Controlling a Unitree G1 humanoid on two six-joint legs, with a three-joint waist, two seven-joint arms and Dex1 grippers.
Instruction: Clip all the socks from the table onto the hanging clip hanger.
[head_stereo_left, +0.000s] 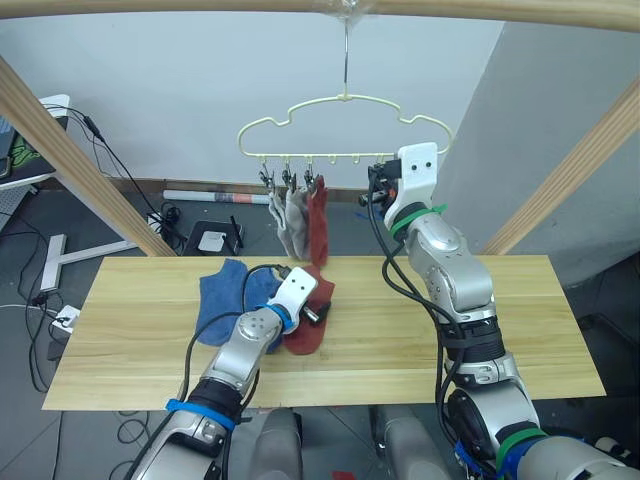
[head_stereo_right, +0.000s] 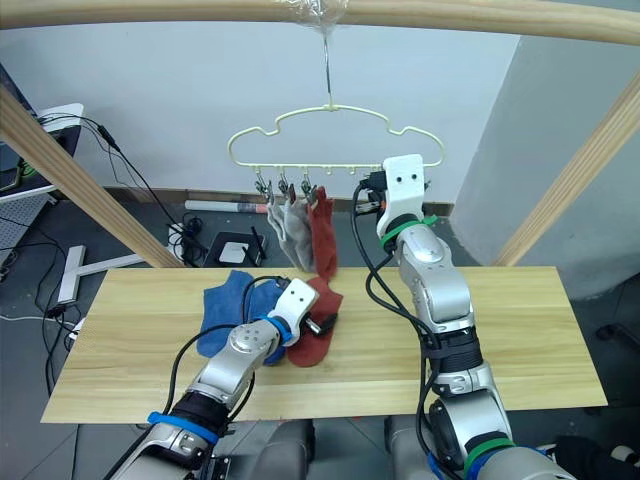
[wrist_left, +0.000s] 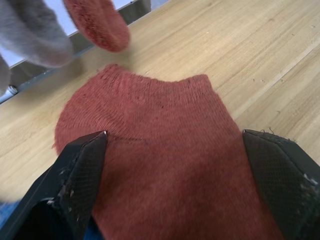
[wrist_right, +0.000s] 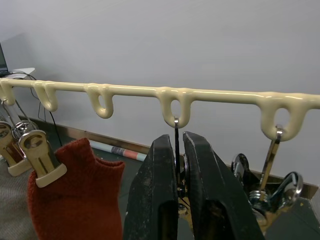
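- Three socks hang clipped on the clip hanger (head_stereo_left: 345, 125): two grey, one red.
- Left gripper (wrist_left: 175, 165), jaws wide, straddles the red sock (head_stereo_left: 305, 325) mid-table, beside the blue socks (head_stereo_left: 228, 297).
- Right gripper (wrist_right: 176, 187), jaws narrow, apparently pinches a clip (wrist_right: 176, 150) open.
- Next: close, lift, feed the cuff into that clip.
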